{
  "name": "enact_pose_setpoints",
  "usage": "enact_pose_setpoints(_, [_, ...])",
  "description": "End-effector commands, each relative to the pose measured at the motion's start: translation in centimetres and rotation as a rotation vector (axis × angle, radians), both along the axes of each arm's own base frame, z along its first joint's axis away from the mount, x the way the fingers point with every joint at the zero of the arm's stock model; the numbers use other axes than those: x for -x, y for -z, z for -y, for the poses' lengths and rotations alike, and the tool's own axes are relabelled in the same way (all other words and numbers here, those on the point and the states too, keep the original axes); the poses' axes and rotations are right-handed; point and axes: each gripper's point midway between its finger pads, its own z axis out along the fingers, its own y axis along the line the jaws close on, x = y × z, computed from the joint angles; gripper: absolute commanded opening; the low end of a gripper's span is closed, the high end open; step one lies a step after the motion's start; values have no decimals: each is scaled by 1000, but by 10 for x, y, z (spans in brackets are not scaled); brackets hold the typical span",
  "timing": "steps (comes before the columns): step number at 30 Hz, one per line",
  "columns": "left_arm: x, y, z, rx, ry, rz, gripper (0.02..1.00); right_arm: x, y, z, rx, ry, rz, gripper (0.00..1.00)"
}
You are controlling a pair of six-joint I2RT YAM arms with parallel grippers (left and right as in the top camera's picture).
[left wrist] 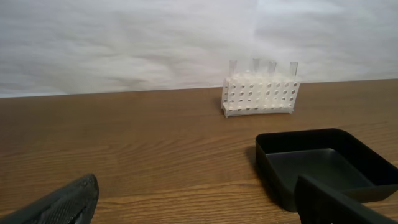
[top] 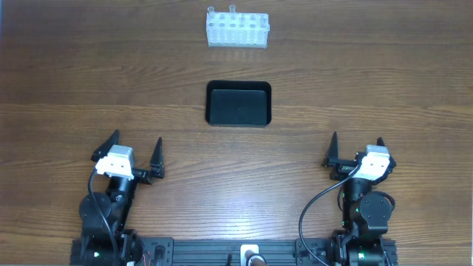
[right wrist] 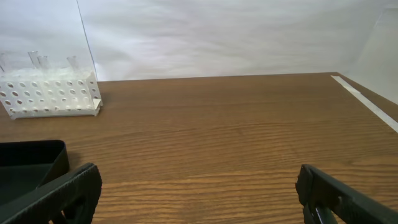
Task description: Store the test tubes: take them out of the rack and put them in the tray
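As tubes (left wrist: 255,65) stand, perforated rack (left wrist: 260,95), rectangular tray (left wrist: 278,182)

Bright, even light — faint soft shadow beside rack (top: 236,31).

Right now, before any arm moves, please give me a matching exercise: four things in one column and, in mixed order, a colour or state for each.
Things:
1. test tubes
2. rack
3. tray
4. table

Colour or state:
A. black, empty
B. brown wood
C. white, full of small holes
D. clear, standing upright

Pairs: 1-D, 2-C, 3-A, 4-B
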Motion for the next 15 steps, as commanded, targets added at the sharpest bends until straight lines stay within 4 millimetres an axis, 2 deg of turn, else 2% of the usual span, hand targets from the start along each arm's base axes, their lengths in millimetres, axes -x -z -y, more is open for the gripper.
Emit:
enact_pose_setpoints(1, [0,2,1,-14,7,1,998,0,1,3,5,15,3,993])
enact_pose_setpoints(15, [0,2,3,-14,15,1,1000,0,1,3,5,15,3,991])
